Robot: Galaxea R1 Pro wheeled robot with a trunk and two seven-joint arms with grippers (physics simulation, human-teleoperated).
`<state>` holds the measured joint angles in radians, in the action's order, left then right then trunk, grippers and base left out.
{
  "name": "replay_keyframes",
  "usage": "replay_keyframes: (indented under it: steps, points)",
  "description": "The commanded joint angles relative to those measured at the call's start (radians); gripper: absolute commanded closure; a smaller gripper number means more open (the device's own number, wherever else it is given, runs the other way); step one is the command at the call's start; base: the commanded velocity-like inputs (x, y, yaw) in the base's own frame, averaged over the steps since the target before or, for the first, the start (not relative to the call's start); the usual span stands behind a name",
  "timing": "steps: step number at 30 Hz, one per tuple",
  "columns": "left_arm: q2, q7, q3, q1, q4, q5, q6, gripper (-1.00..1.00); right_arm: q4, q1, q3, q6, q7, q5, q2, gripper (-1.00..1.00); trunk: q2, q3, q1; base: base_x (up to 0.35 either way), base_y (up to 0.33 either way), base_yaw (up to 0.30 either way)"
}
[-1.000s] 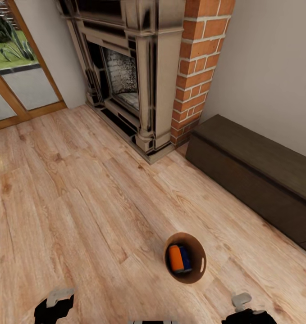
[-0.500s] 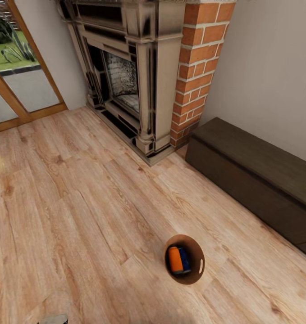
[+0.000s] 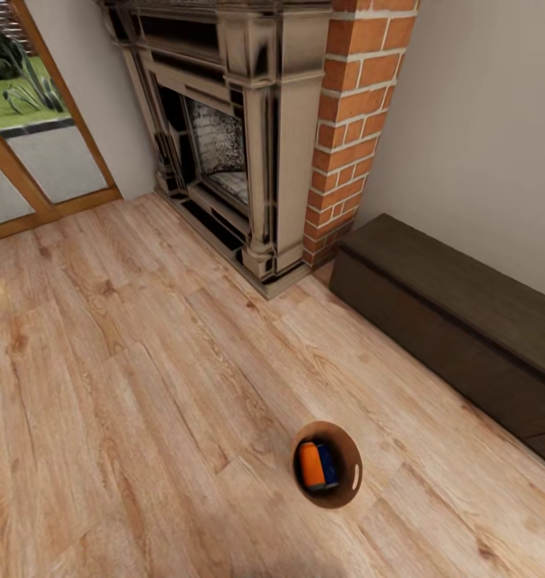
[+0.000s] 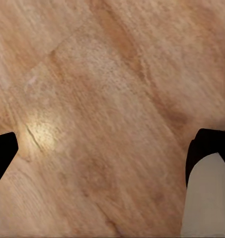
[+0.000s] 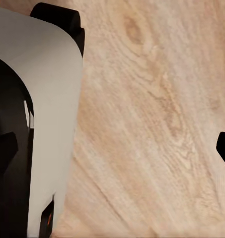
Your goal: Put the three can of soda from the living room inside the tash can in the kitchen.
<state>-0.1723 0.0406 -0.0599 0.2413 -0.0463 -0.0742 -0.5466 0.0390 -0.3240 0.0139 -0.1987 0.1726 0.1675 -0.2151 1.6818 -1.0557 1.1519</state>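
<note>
The tash can [image 3: 355, 470], a small round wooden bin with a dark inside, stands on the light plank floor of the living room, low in the head view. An orange can of soda [image 3: 311, 464] and a blue one [image 3: 329, 463] lie side by side inside it; anything beneath them is hidden. My left gripper [image 4: 105, 153] is open over bare floor, its dark fingertips [image 4: 3, 153] at the frame's edges. My right gripper [image 5: 114, 146] is open too, over planks, beside a grey and black part of the robot [image 5: 47, 124].
A brick fireplace [image 3: 248, 136] with a dark surround fills the back. A low dark-brown bench [image 3: 465, 321] runs along the right wall. Wood-framed glass doors [image 3: 31, 136] are at the back left. Open plank floor [image 3: 119, 361] spreads to the left of the bin.
The head view has shifted a little, so the bin sits slightly lower. Both gripper tips, seen at the bottom edge a second ago, have left that view. The cans have not moved in the bin.
</note>
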Motion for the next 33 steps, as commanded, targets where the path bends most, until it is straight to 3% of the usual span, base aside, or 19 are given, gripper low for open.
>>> replay_keyframes:
  steps: [1, 20, 27, 33]
  points:
    - [0.000, 0.000, 0.000, -0.002, 0.001, 0.000, 0.000, -1.00, 0.000, 0.000, 0.000, 0.000, 0.000, 0.000, -0.001, -1.00, -0.007, 0.003, -0.004, 0.000, 0.000, 0.000]
    - [0.008, -0.002, 0.000, -0.048, 0.055, 0.002, 0.024, -1.00, 0.001, 0.013, 0.001, -0.001, -0.001, -0.024, -0.011, -1.00, -0.140, 0.063, -0.077, 0.000, 0.000, 0.000]
    - [0.009, -0.002, 0.000, -0.076, 0.055, 0.002, 0.061, -1.00, 0.001, 0.030, 0.001, -0.026, -0.001, -0.025, -0.007, -1.00, -0.189, 0.085, -0.104, 0.000, 0.000, 0.000]
    - [0.006, -0.010, 0.000, -0.087, 0.056, 0.001, 0.140, -1.00, 0.002, 0.042, 0.001, -0.040, -0.001, -0.025, -0.001, -1.00, -0.231, 0.104, -0.127, 0.000, 0.000, 0.000]
